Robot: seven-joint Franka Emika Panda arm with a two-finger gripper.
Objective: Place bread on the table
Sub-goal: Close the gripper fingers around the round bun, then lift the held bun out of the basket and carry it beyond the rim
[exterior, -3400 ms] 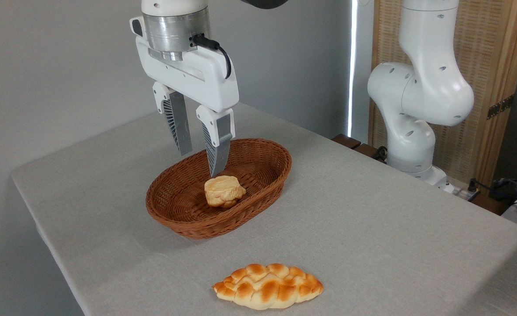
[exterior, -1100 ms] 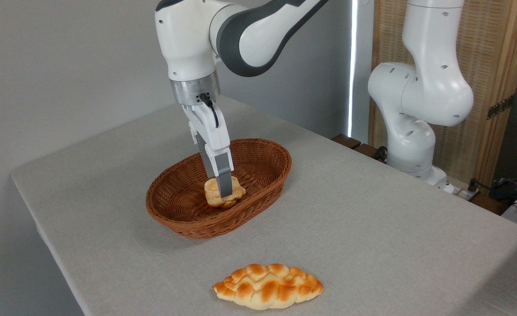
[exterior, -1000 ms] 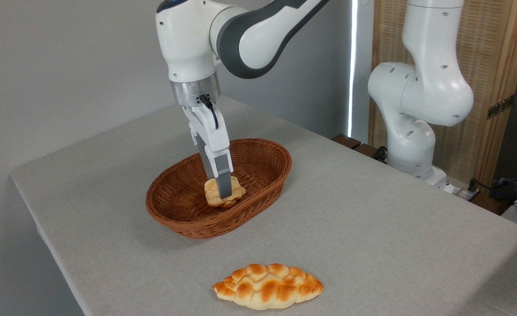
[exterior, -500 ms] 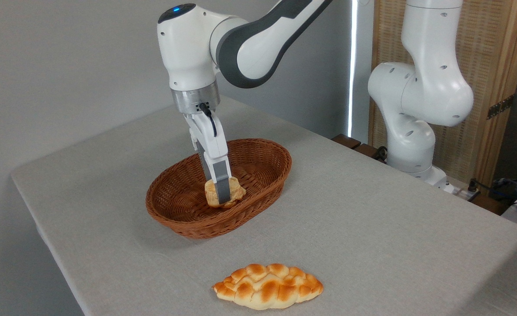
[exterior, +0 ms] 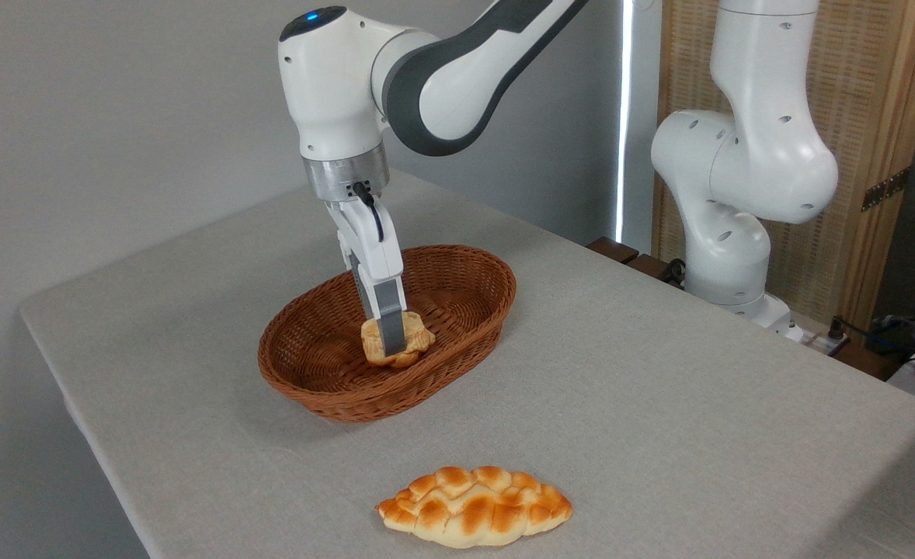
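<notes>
One small bread point(exterior: 415, 341) sits in the basket point(exterior: 473, 268), right under the end effector point(exterior: 392, 341), whose fingers look clamped on it; the bare desk point(exterior: 659, 388) lies right.

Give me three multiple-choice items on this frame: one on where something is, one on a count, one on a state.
1. Where is the bun?
A. in the basket
B. on the cloth at the table's front edge
C. on the robot's base

2. How many bread pieces are in view?
A. one
B. two
C. four

3. How does the gripper stand?
A. raised far above the basket
B. down at the bun, one finger across its front
C. touching the loaf

Answers:
1. A, wicker rim rings the bun.
2. B, bun plus loaf.
3. B, the grey finger covers the bun's middle.
</notes>
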